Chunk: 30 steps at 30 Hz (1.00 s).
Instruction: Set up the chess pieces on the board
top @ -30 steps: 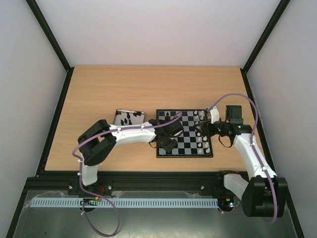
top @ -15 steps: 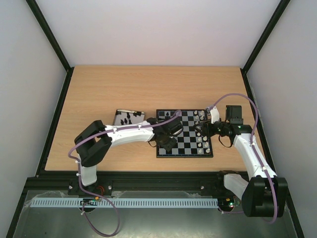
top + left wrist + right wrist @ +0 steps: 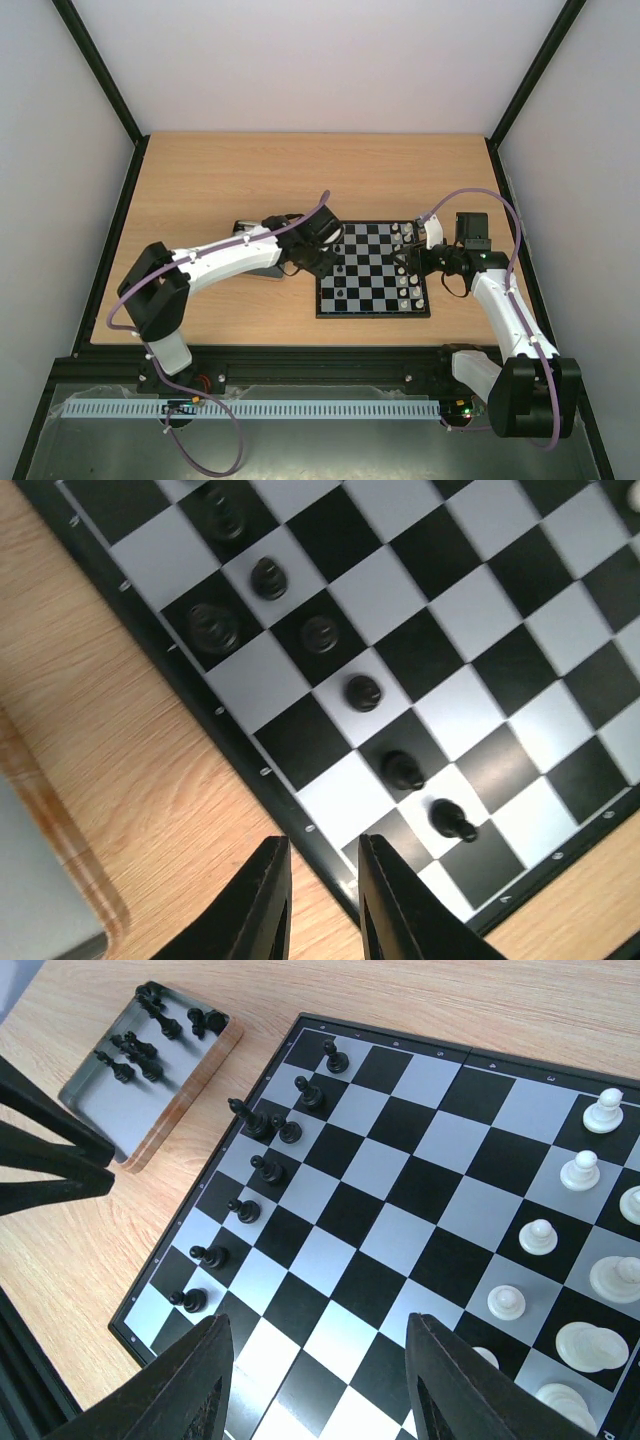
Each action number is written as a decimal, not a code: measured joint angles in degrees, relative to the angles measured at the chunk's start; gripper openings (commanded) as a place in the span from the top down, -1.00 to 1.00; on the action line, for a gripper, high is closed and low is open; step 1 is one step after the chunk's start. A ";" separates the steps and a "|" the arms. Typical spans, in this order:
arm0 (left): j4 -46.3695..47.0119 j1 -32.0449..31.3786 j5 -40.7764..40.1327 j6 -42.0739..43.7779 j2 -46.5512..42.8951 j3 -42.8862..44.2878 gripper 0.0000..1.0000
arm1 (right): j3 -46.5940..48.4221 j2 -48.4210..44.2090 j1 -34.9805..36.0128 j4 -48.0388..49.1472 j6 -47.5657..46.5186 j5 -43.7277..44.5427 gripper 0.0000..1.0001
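**Jaws empty on both arms, black pieces along the board's left side**

Top view: the board (image 3: 372,313) lies flat on the bench (image 3: 250,170), right of centre. Black chess pieces (image 3: 341,281) stand in its left columns and white pieces (image 3: 408,272) in its right. The left arm (image 3: 225,258) reaches across a grey tray (image 3: 242,228) to the board's left edge. The right arm (image 3: 500,300) bends in over the board's right side.

Left wrist view: the left jaws stand slightly apart with nothing between them. Their fingers (image 3: 262,905) hang over the wood beside the board (image 3: 470,610) and its black border. Black chess pieces (image 3: 362,692) run diagonally across the squares.

Right wrist view: the right jaws gape wide and hold nothing, with fingers (image 3: 190,1390) above the board (image 3: 400,1230). Black chess pieces (image 3: 265,1168) line its second column from the left. More of them lie in the tray (image 3: 125,1110) just beside it. White pieces (image 3: 540,1235) stand at the right.
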 measured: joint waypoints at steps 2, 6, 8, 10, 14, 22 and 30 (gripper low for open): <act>0.04 1.20 0.57 0.17 0.17 -0.98 0.59 | 0.00 0.02 0.00 0.02 0.00 0.00 0.03; 0.96 1.55 2.43 0.92 1.64 -1.66 0.65 | 0.00 0.02 0.00 0.02 0.00 0.02 0.03; 1.68 1.51 3.52 1.22 2.73 -1.66 0.67 | 0.00 0.00 0.00 0.00 0.00 0.04 0.03; 2.36 1.49 4.57 1.36 3.69 -1.73 0.69 | 0.00 0.00 0.00 0.02 0.00 0.04 0.03; 3.19 1.44 6.32 1.55 5.20 -1.88 0.71 | 0.00 0.00 0.00 0.02 0.00 0.04 0.03; 4.37 1.22 8.48 2.14 7.19 -2.54 0.73 | 0.00 0.00 0.00 0.00 0.00 0.04 0.03; 5.33 0.63 9.64 2.12 8.70 -2.54 0.74 | 0.00 0.00 0.00 0.02 0.00 0.04 0.03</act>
